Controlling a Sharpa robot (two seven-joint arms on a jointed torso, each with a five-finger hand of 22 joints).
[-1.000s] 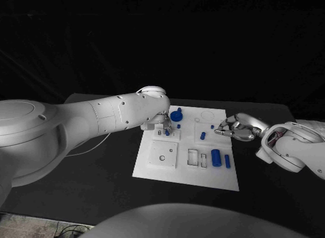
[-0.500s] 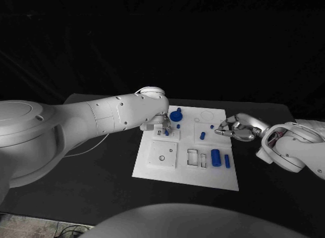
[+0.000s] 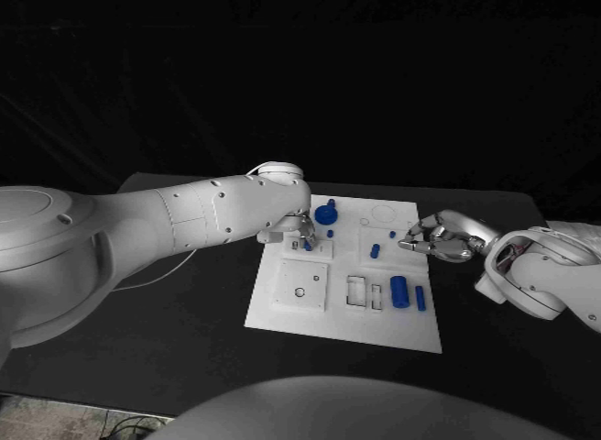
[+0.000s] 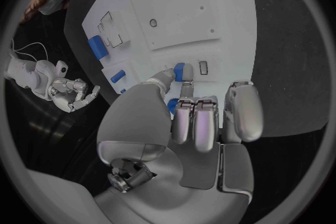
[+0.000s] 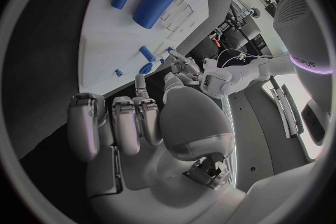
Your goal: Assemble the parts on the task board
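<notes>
task board (image 3: 300, 307): six blue parts | left hand (image 3: 297, 231) fingers pinch small part (image 4: 183, 71) | right hand (image 3: 437, 241) fingers curled, empty

Left hand (image 3: 295, 229) mostly hidden behind own arm, covering board (image 3: 300, 307) corner. Peg (image 4: 183, 72) at its fingertips half hidden; grip unclear. Right hand's (image 3: 437, 241) fingertips clear to see.

Blue parts (image 3: 398, 291), white task board (image 3: 295, 310)

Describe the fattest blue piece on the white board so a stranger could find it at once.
Start at the white board in the middle of the black table, then go to its edge nearest the right hand. There two blue rods lie side by side; the thick blue cylinder is the inner one, much fatter than the thin rod beside it.
</notes>
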